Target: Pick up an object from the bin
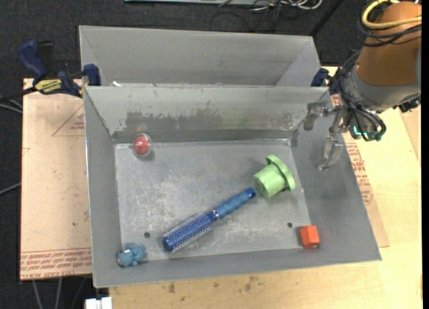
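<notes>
Your pincer hangs wide and empty over the right sloping wall of the bin (near its back corner). Nearest it, a green spool lies right of centre on the floor, touching the handle tip of a blue hairbrush. An orange block sits front right.
</notes>
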### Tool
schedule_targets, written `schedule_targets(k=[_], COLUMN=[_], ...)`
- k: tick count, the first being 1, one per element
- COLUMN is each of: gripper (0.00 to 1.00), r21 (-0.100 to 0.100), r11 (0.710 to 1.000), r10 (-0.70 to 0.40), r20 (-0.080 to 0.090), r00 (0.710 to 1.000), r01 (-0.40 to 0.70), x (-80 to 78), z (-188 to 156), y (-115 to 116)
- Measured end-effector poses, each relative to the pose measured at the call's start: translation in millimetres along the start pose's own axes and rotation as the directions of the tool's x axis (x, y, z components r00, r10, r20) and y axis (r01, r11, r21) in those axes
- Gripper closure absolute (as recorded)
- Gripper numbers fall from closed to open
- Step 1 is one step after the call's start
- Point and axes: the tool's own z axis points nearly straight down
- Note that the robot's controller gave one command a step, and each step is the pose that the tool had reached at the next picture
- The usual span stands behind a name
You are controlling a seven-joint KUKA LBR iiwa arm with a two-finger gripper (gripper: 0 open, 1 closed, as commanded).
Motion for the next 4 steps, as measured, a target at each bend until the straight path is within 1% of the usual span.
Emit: schedule_targets(k=[1,2,3,4], gripper=[0.00,0.00,1.00,1.00], r21=[-0.001,0.001,0.005,0.008], r11=[0.846,0.935,0.936,0.924], r10=[-0.533,-0.354,-0.352,-0.382], r20=[0.002,0.007,0.013,0.017], r00=[0.846,0.935,0.936,0.924], r01=[0.533,0.354,0.352,0.382], x=[39.3,62.3,60.0,50.1], z=[113,140,137,-33], y=[31,70,68,79])
